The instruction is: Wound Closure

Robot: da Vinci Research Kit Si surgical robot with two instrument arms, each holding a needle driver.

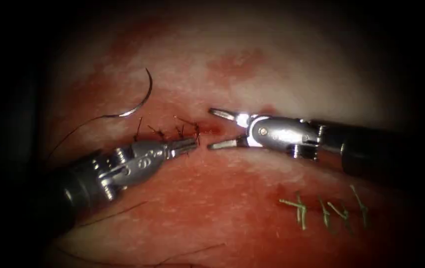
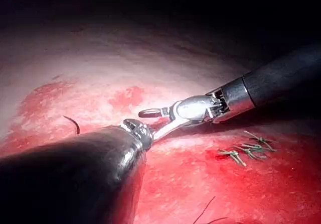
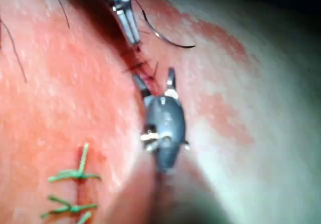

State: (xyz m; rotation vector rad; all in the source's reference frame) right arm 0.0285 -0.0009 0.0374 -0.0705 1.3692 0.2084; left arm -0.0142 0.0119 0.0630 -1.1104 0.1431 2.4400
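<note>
- The left tool (image 1: 185,145) and right tool (image 1: 216,129) meet tip to tip over the cut (image 1: 207,130), leaving only a narrow gap between them there.
- The needle (image 1: 140,101) lies loose on the tissue (image 1: 296,74) up and left of the dark stitches (image 1: 172,131), its thread (image 1: 73,131) trailing leftward.
- Green stitches (image 1: 321,208) sit lower right; the tissue beyond the right tool lies bare.

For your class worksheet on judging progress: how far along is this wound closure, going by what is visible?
Done: dark knotted stitches cross the cut. In hand: nothing. The needle lies free on the tissue, left of the cut's open end, its thread trailing. The left tool is shut, the right tool open. Left: the cut's right end looks unstitched.
</note>
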